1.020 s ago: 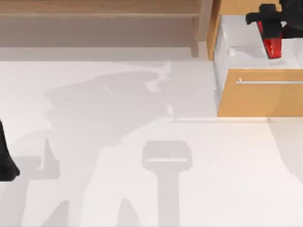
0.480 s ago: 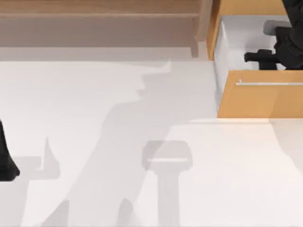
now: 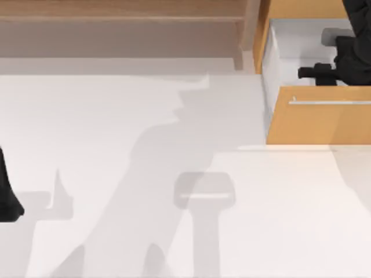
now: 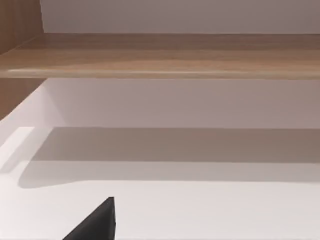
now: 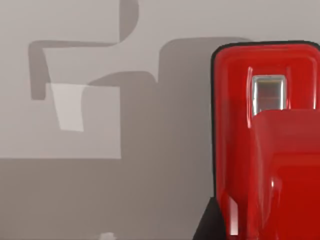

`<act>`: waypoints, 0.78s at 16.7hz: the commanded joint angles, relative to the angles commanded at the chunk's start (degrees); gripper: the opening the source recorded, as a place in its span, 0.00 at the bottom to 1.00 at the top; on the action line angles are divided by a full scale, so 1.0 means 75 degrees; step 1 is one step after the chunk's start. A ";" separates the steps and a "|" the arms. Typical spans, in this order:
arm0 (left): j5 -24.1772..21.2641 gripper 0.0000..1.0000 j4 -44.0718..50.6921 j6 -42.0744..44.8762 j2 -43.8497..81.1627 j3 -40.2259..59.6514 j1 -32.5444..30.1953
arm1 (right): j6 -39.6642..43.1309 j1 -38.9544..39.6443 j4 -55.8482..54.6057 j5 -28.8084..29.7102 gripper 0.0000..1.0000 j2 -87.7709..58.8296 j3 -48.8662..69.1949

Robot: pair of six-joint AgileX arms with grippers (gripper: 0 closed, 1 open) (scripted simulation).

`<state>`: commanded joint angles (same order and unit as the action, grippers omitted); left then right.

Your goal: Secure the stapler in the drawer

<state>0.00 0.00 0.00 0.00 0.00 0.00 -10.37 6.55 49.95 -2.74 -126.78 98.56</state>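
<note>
Two arms share this table (image 3: 116, 116), and one of them is at work: the right gripper (image 3: 324, 73) reaches down into the open drawer (image 3: 319, 119) at the far right corner, black against the white interior. From above, the arm hides whatever lies under it. In the right wrist view the stapler (image 5: 265, 140) is seen at very close range, a glossy bright red shell with rounded corners, a thin black edge around it and a small silver inset near one end, lying over the pale, smooth drawer floor. A dark finger tip (image 5: 210, 225) shows right beside the red body, but whether the fingers pinch the stapler or stand apart from it I cannot tell.

The drawer is pulled out toward the near side; its flat orange-brown wood front carries a thin straight silver handle (image 3: 330, 101), and its white left wall stands just beside the upright of the long brown shelf (image 3: 116, 11) that runs along the far edge. Between the shelf and the near edge the white tabletop is broad, matte and open, marked by soft grey shadows.

The left arm (image 3: 7, 191) sits parked at the table's left edge, well apart from the drawer.
</note>
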 joint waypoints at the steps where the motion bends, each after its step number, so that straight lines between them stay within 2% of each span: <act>1: 0.0000 1.00 0.0000 0.0000 0.0000 0.0000 0.0000 | 0.0004 -0.0001 -0.0001 0.0001 0.00 -0.0005 -0.0006; 3: 0.0000 1.00 0.0000 0.0000 0.0000 0.0000 0.0000 | 0.0004 -0.0001 -0.0001 0.0001 0.00 -0.0005 -0.0006; 13: 0.0000 1.00 0.0000 0.0000 0.0000 0.0000 0.0000 | 0.0004 -0.0001 -0.0001 0.0001 0.75 -0.0005 -0.0006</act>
<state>0.00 0.00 0.00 0.00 0.00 0.00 -10.34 6.54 49.95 -2.73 -126.81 98.52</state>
